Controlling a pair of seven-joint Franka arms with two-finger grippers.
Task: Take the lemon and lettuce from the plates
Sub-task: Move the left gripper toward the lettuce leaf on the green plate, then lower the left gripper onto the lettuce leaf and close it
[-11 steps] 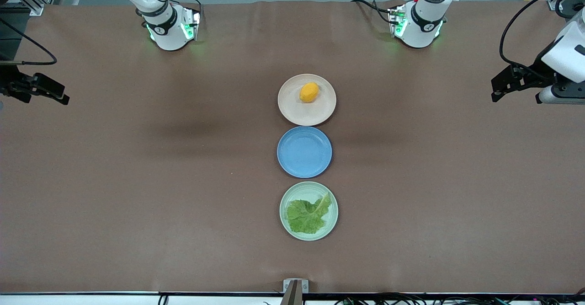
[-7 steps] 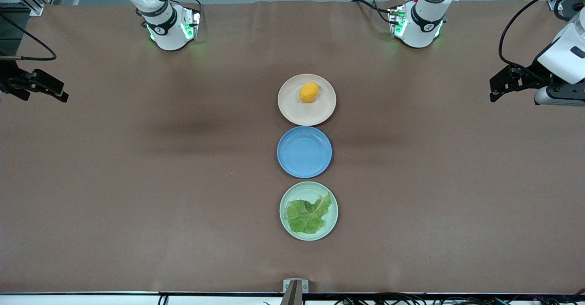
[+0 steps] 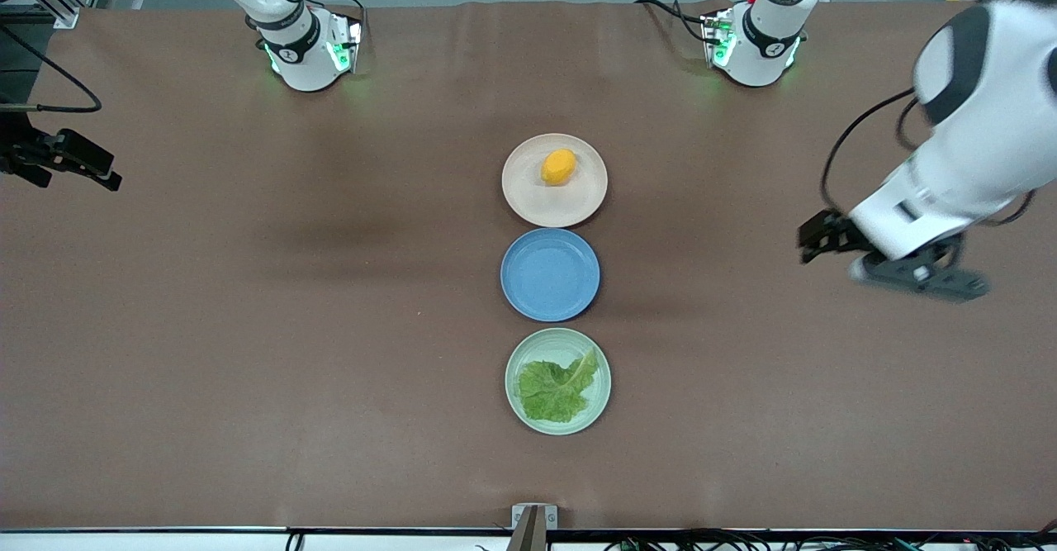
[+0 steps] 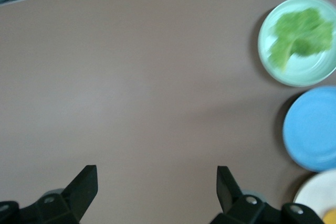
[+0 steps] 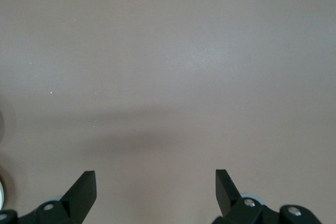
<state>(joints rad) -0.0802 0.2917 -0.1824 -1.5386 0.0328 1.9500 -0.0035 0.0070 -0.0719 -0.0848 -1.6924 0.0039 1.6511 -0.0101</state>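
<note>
The left gripper (image 3: 813,241), jaws apart over bare desk (image 3: 248,328), hangs much nearer the lettuce (image 3: 557,387) and lemon (image 3: 558,167) than the waiting right gripper (image 3: 99,173), jaws also apart.

Three plates stand in a row down the middle of the brown-covered table (image 3: 248,328), each just beside the next without touching. The round beige-pink plate (image 3: 528,200) is farthest from the front camera and carries the small oval orange-yellow lemon (image 3: 558,167). The round blue plate (image 3: 550,274) sits between the other two. The round pale mint green plate (image 3: 518,353), nearest the front camera, holds the crinkled green lettuce leaf (image 3: 556,389).
</note>
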